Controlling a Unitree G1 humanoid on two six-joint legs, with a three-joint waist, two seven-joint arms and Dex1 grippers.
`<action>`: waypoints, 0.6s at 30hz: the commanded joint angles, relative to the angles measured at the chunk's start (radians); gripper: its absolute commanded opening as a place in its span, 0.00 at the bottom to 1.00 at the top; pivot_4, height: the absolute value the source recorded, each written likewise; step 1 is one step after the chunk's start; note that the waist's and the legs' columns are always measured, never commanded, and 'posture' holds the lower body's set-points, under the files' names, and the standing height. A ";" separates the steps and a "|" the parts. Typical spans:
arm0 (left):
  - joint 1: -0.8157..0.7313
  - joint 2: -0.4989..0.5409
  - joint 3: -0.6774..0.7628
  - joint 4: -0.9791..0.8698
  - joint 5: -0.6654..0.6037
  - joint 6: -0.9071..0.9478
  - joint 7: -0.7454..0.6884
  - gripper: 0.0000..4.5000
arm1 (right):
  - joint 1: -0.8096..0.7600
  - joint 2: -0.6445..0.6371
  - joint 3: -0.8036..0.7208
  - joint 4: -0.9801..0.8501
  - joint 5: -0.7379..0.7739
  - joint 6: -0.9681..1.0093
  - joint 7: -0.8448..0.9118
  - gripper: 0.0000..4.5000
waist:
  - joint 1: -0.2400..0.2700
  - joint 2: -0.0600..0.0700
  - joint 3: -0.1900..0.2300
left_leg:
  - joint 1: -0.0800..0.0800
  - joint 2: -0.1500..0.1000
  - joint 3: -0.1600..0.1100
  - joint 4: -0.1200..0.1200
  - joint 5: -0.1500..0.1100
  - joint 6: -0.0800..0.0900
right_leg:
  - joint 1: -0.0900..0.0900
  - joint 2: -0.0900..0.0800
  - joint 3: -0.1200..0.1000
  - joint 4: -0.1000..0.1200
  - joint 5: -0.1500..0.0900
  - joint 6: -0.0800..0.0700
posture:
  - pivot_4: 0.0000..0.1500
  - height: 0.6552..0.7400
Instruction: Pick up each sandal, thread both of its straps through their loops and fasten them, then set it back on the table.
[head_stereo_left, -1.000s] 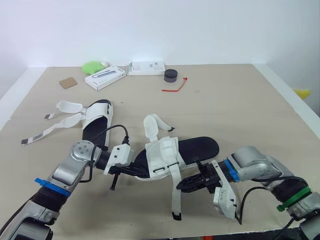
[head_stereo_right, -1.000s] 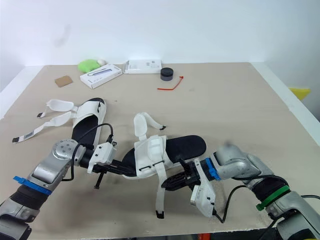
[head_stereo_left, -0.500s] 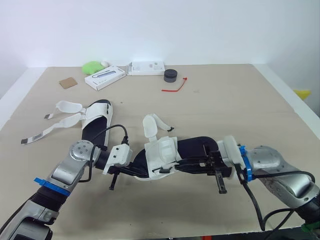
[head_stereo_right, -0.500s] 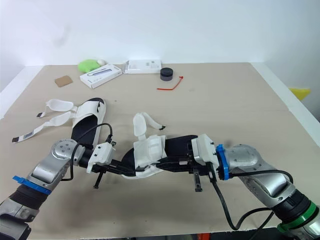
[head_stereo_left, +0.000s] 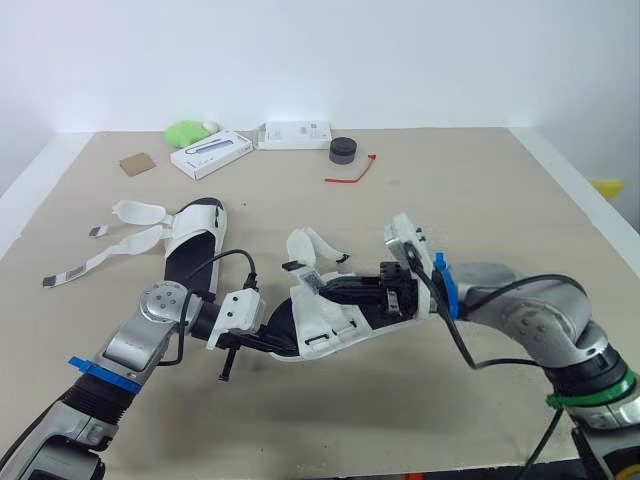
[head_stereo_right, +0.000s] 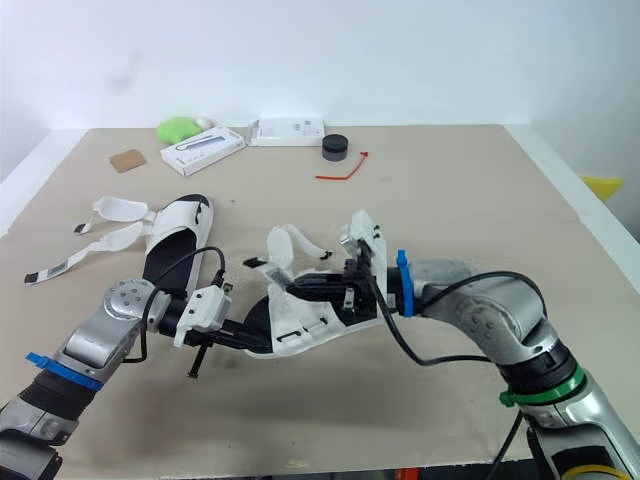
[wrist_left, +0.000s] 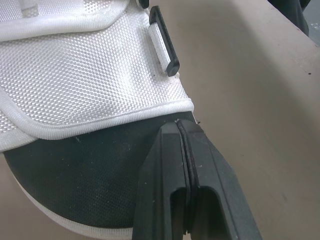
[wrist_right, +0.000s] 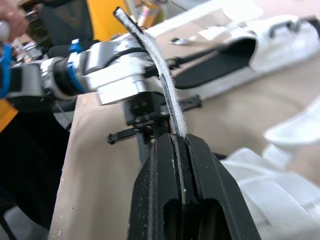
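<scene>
Two tools shared one sandal (head_stereo_left: 325, 315) near the middle of the tabletop (head_stereo_left: 470, 200): the left tool (wrist_left: 178, 128) clenched on its sole (wrist_left: 75, 170) to steady it, the right tool (wrist_right: 179, 138) pinching a strap (wrist_right: 159, 70) taut, seemingly for fastening.

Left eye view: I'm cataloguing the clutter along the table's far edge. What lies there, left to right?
Brown cardboard square → flat white box with a blue-grey picture → white printed rectangular box → dark grey round puck.
</scene>
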 joint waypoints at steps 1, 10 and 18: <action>0.022 0.010 -0.015 0.014 0.031 0.015 0.003 0.00 | -0.046 0.032 -0.069 0.021 0.074 0.123 -0.068 0.01 | 0.000 0.000 0.000 | 0.000 0.000 0.000 0.000 0.000 0.000 | 0.000 0.000 0.000 0.000 0.000 0.000 | 1.00 1.00; 0.017 0.003 -0.016 0.017 0.032 0.016 0.007 0.00 | -0.104 0.140 -0.144 0.127 0.087 0.337 -0.221 0.01 | -0.001 0.000 0.000 | -0.001 0.000 -0.002 0.000 0.000 0.000 | 0.000 0.000 -0.002 0.000 0.000 0.000 | 1.00 1.00; 0.023 0.004 -0.013 0.012 0.031 0.020 0.013 0.00 | -0.111 0.219 -0.233 0.201 0.105 0.451 -0.330 0.01 | -0.001 0.000 0.000 | -0.002 0.000 -0.002 0.000 0.000 0.000 | 0.000 0.000 -0.002 -0.001 0.000 0.000 | 1.00 1.00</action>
